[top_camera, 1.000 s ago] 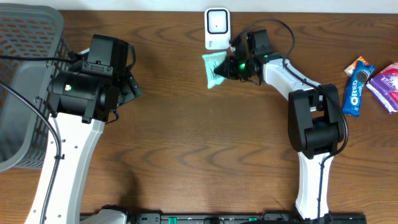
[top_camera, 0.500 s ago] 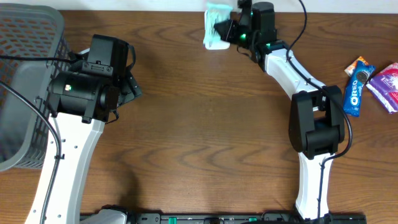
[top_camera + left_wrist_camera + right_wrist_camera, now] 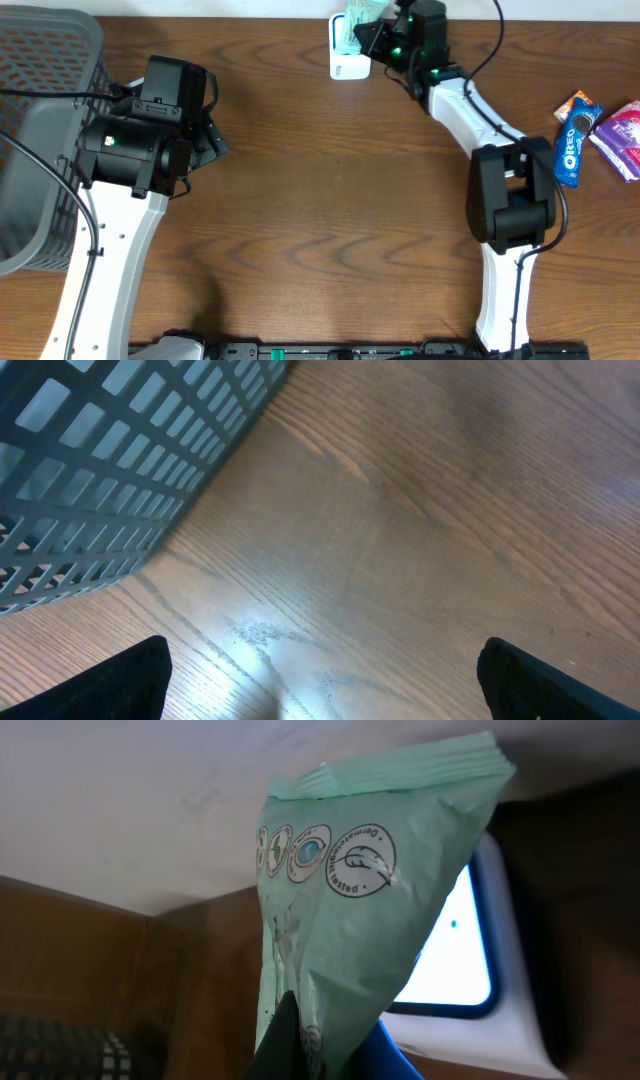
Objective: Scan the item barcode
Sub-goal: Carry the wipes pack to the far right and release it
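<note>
We judged the green pouch (image 3: 370, 900) light, soft and crinkly. The right fingers (image 3: 278, 1048) were clamped on its edge, a sound hold; the left fingers (image 3: 125, 682) stood apart.

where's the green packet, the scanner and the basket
green packet (image 3: 370, 920), right wrist view, middle of its printed face
scanner (image 3: 347, 68), overhead view, white lower end left uncovered by the packet
basket (image 3: 50, 60), overhead view, its mesh wall
</note>
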You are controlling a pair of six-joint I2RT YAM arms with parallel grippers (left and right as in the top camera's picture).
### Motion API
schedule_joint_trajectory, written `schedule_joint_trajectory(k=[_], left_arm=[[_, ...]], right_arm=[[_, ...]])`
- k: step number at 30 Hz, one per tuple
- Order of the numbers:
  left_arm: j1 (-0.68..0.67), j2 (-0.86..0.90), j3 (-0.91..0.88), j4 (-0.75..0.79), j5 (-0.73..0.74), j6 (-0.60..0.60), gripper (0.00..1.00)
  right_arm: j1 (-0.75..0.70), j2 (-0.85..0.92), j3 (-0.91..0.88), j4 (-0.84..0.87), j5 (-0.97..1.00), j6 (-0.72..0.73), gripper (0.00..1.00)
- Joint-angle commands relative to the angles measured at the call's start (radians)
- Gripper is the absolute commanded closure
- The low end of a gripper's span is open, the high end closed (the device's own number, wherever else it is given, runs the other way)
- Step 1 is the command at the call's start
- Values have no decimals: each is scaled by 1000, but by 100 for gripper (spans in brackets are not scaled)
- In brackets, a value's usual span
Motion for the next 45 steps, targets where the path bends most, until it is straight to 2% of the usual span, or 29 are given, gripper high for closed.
schedule_joint_trajectory(k=[1,7,11,17,25,30,32,35,39,40,42,45], left_arm=[[3,4,8,-4,-20,10,2],[3,4,8,-4,-20,10,2],[3,4,8,-4,-20,10,2],[3,4,8,-4,-20,10,2],[3,4,8,-4,-20,10,2],[3,4,8,-4,-20,10,2],[3,4,8,-4,-20,10,2],[3,4,8,-4,-20,10,2],[3,4,8,-4,-20,10,2],[3,4,8,-4,-20,10,2],[3,4,8,-4,-20,10,2],[3,4,8,-4,-20,10,2]], right_arm=[[-91,-15,17,-33,-78,-8,99],[-275,-102,17,-327,-72,-156,99],[-393,-183,17,-547,68,-282,99],[-557,-253,17,-752,278,-377,99],[-691,-235,16,-947,593,-524,99],[-728,-221,11,-971,607,-583,98],[-734,-220,11,-974,607,-582,88],[-734,-220,11,-975,607,-582,62],[-734,-221,11,-1002,601,-581,44],[-734,-221,11,-1014,599,-581,34],[-734,-222,11,-1041,600,-554,23],[-734,-233,11,-1085,590,-466,20]])
